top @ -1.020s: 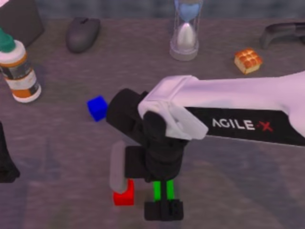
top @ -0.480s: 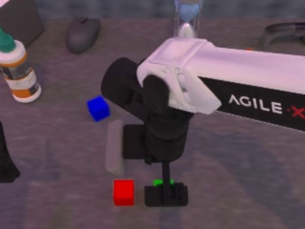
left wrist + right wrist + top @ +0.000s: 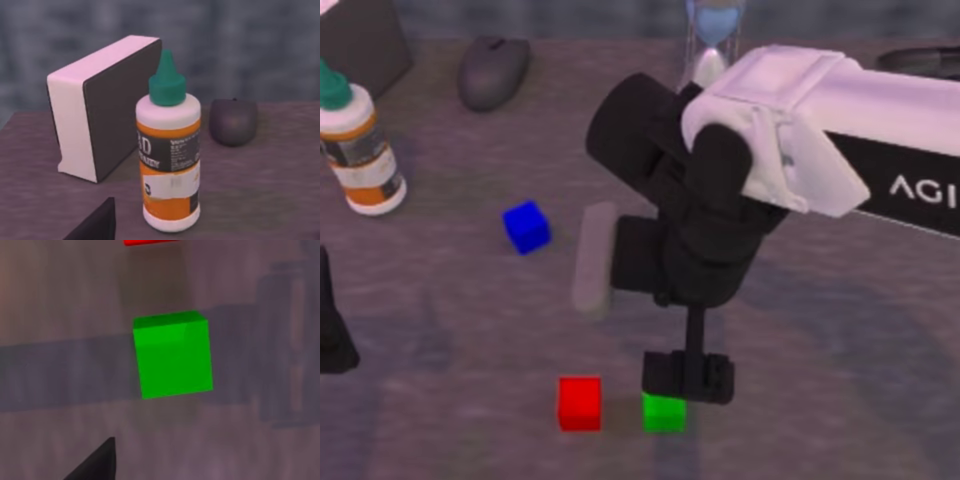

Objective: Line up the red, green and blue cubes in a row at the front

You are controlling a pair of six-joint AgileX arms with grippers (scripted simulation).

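At the front of the table (image 3: pixel 840 400), the red cube (image 3: pixel 580 403) and the green cube (image 3: pixel 663 412) sat side by side in a row, near each other but apart, the red one to the left. The right gripper (image 3: pixel 687 378) hung directly above the green cube's far edge, holding nothing; the right wrist view showed the green cube (image 3: pixel 172 354) lying free on the surface, but whether the fingers were spread or closed could not be told. The blue cube (image 3: pixel 526 227) lay farther back and to the left, well apart from the row. The left arm (image 3: pixel 332 330) was parked at the left edge. Toward the rear stood a glue bottle (image 3: pixel 358 150), a computer mouse (image 3: pixel 493 70), an hourglass (image 3: pixel 712 45) and a dark box (image 3: pixel 102 112).
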